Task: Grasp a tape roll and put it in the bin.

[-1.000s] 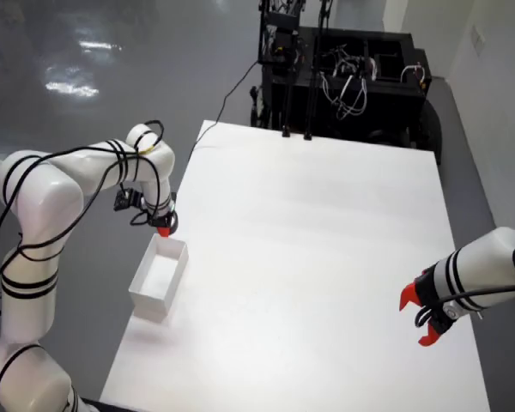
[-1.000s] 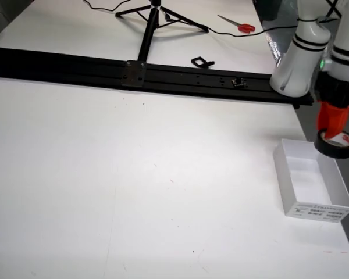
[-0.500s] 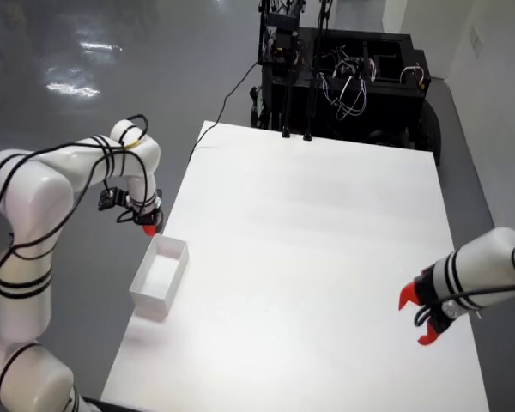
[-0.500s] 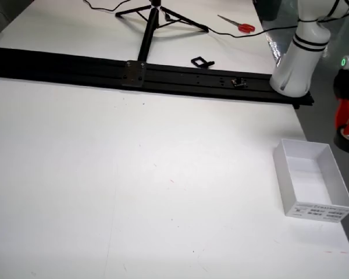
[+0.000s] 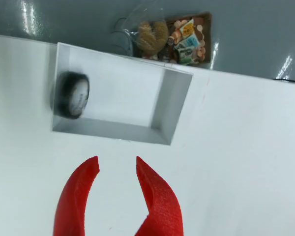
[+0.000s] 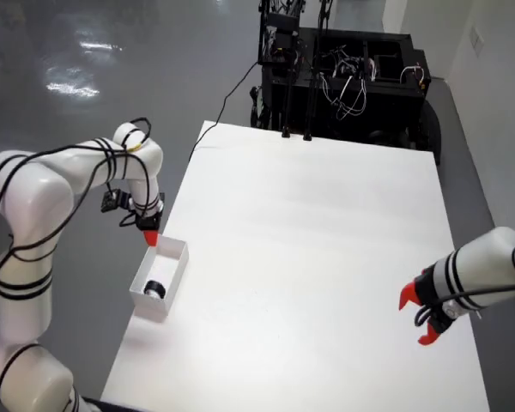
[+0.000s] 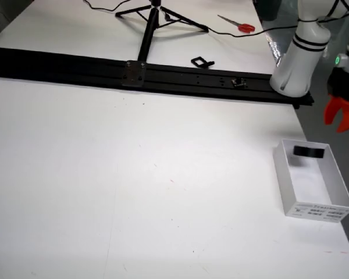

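The black tape roll point(image 5: 71, 95) is inside the white open-top bin point(image 5: 176, 105), against its left wall in the wrist view, and looks motion-blurred. My red-fingered gripper point(image 5: 117, 164) is open and empty, just outside the bin's near wall. From above, the gripper point(image 6: 150, 233) hovers at the bin's point(image 6: 175, 278) far end, with the roll point(image 6: 155, 288) in it. In the low side view the roll point(image 7: 308, 152) sits at the far end of the bin point(image 7: 317, 210), with the gripper point(image 7: 341, 114) above and to the right.
The bin stands near the table's edge. A cardboard box of snacks point(image 5: 189, 35) lies on the floor beyond. A second arm point(image 6: 425, 314) rests at the other side of the table. A black rail point(image 7: 163, 74) and tripod cross the far end.
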You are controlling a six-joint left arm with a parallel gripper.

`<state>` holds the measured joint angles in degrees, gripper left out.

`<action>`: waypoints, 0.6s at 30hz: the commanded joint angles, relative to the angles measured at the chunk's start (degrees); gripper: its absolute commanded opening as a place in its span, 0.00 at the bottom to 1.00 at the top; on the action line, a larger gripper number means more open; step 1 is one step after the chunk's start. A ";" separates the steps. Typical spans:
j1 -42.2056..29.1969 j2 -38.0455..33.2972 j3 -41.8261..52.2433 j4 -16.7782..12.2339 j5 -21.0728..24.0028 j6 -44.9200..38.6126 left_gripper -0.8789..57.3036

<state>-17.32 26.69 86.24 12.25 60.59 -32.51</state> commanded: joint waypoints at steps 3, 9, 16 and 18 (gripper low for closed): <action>-9.84 1.96 0.15 -0.30 -1.62 -1.95 0.19; -19.33 3.80 -0.02 -0.30 -2.67 -5.38 0.00; -28.91 5.12 -0.37 -0.65 -3.29 -8.71 0.00; -31.81 4.77 -0.55 -0.65 -3.90 -9.15 0.00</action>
<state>-31.62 29.27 86.25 11.94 58.68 -36.12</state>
